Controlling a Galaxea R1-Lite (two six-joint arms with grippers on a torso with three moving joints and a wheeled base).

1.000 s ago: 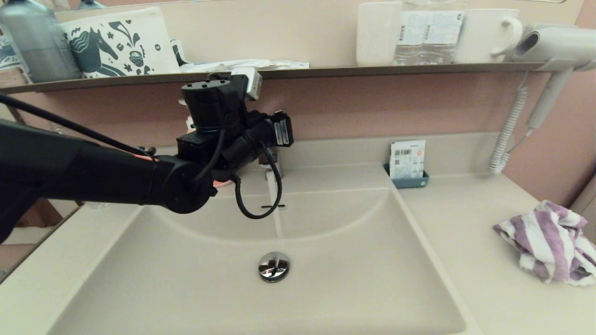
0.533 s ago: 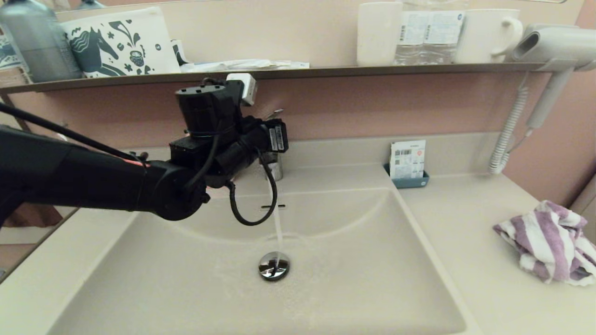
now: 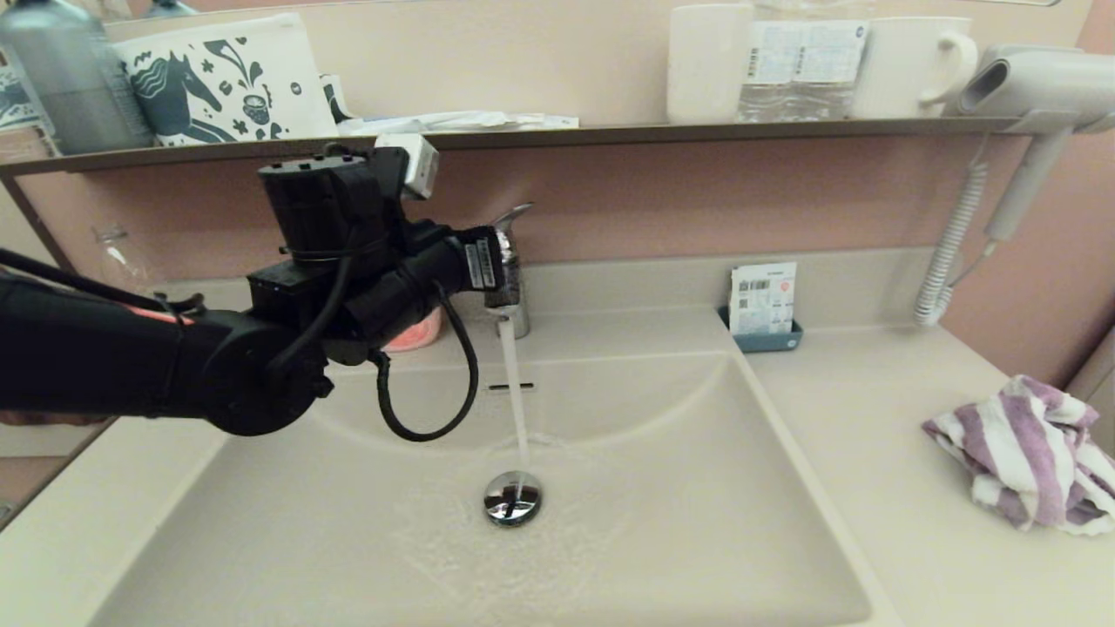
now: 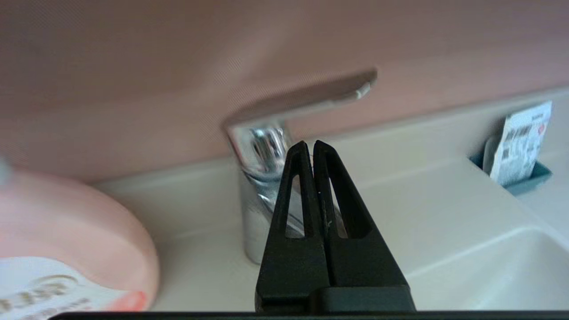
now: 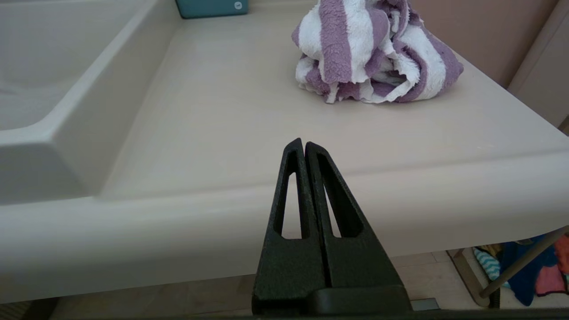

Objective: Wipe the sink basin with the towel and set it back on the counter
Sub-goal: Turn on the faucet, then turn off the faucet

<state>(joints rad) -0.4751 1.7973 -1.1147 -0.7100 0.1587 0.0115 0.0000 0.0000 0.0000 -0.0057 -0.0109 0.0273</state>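
Observation:
The sink basin (image 3: 697, 522) fills the middle of the head view, with its chrome drain plug (image 3: 513, 498) and overflow slot (image 3: 511, 386). Water runs from the chrome faucet (image 3: 511, 300) onto the plug, and the faucet lever (image 4: 311, 95) is tilted up. My left gripper (image 4: 310, 144) is shut and empty, level with the faucet body (image 4: 260, 195) and just short of it. The purple-and-white striped towel (image 3: 1028, 453) lies bunched on the counter (image 3: 871, 418) at the right. My right gripper (image 5: 303, 143) is shut and empty, low in front of the counter edge (image 5: 266, 200), short of the towel (image 5: 373, 58).
A pink soap bottle (image 3: 416, 329) stands left of the faucet. A teal tray with a packet (image 3: 764, 305) sits at the back of the counter. The dark shelf (image 3: 697, 132) above holds mugs and bottles. A hairdryer (image 3: 1028, 87) hangs at the right with its coiled cord.
My left arm has drawn back to the left, away from the faucet. The thin trickle from the tap has grown into a full stream that wets the basin floor.

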